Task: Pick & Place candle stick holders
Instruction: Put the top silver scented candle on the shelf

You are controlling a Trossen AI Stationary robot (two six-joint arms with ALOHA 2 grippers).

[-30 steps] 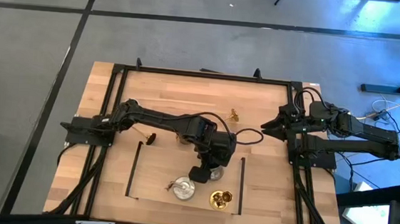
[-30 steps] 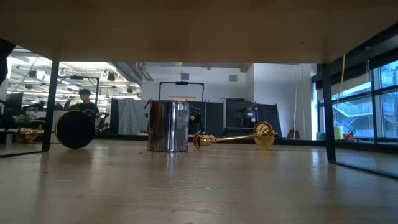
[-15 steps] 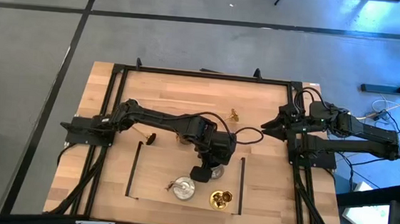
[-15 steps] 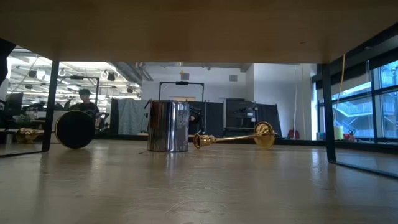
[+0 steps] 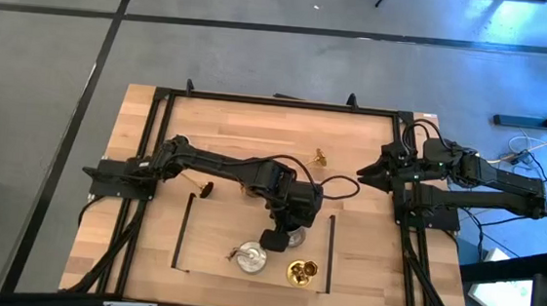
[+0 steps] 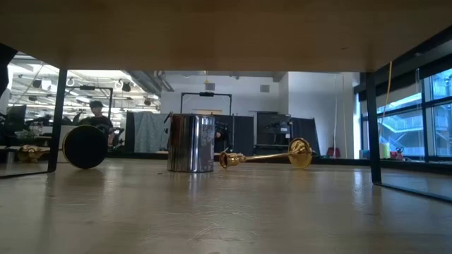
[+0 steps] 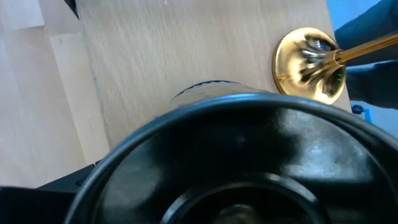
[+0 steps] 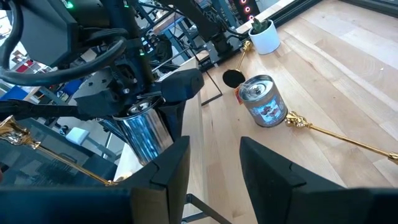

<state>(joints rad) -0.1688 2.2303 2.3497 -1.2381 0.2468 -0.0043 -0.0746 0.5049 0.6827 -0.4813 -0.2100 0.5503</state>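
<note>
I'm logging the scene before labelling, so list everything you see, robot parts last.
table: one, light wood, with a black frame.
tape lines: two, black, on the table's near half.
silver holders: two, silver-grey; that one is between the tape lines, and one is beneath the left hand.
tin can: one, with a blue label, partly under the left arm.
gold holders: three, shiny gold; that one is between the tape lines, one is toward the far middle, and one lies by the left arm, its base looking black.
plant pot: one, white, beyond the table.
person: one, far back in the room.
left hand: dark, mid-table.
right hand: dark, open, at the table's right edge.
</note>
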